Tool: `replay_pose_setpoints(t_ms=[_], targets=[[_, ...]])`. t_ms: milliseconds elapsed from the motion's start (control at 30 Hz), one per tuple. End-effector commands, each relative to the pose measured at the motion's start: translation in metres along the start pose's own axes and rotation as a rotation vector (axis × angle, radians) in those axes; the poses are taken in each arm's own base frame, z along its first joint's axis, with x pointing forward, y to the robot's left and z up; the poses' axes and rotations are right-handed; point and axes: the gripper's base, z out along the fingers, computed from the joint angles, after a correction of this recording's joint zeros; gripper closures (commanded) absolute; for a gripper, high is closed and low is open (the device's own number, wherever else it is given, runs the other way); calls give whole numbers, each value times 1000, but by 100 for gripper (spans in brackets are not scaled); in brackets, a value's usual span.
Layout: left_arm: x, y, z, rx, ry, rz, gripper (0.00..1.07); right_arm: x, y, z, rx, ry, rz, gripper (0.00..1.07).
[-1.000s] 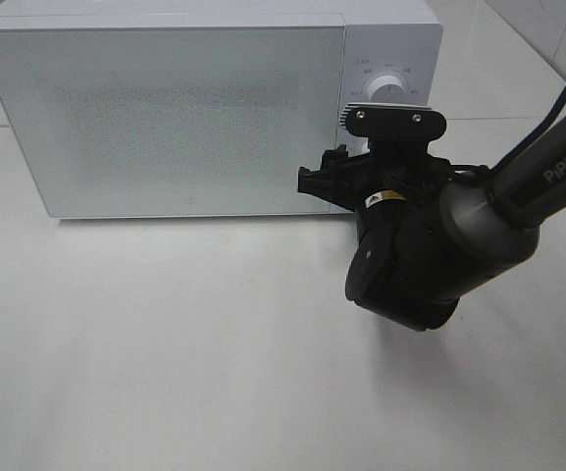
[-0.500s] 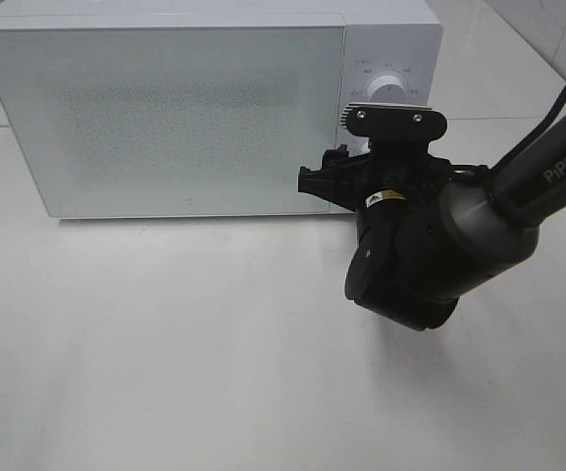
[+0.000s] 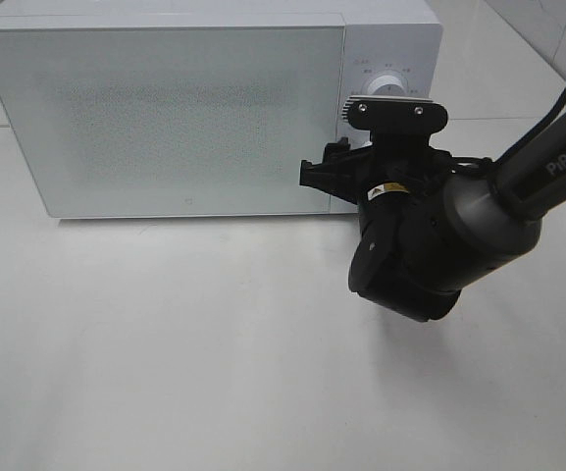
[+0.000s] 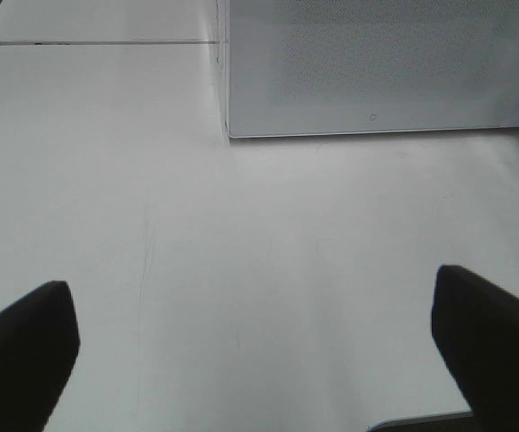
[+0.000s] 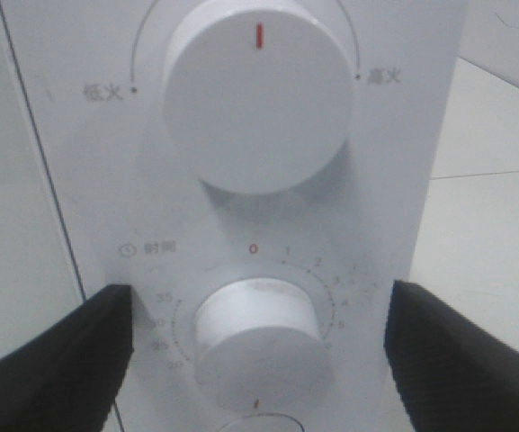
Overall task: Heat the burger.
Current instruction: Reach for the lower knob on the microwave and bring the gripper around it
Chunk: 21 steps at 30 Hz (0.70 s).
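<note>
White plastic, the timer knob (image 5: 257, 331) sat between the open right fingers (image 5: 52, 360), untouched. The left fingers (image 4: 21, 351) hung open, empty. The burger was out of sight, perhaps behind the shut door of the microwave (image 3: 165, 118). An off-centre pinch could slip, leaving the timer unset.

"piper" on right arm (image 3: 554, 167); "低火", "高火" beside upper knob (image 5: 257, 99)

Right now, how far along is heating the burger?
Done: microwave door is shut; burger out of view, perhaps inside. In hand: right claw open either side of the timer knob, not gripping. To do: turning it. The left claw hangs open over the table.
</note>
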Motion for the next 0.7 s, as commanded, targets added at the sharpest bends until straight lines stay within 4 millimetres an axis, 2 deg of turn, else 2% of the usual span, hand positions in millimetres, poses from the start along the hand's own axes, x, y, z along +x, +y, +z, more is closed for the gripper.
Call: replay_pose_setpoints(t_ms=[33, 433, 700], targets=[[0, -1, -3, 5, -28, -9, 6, -16, -8, 3, 73, -188, -15, 32], [0, -1, -3, 5, -28, -9, 6, -11, -5, 3, 54, -185, -33, 32], [0, -1, -3, 5, -28, -9, 6, -20, -5, 1, 56, -200, -50, 32]])
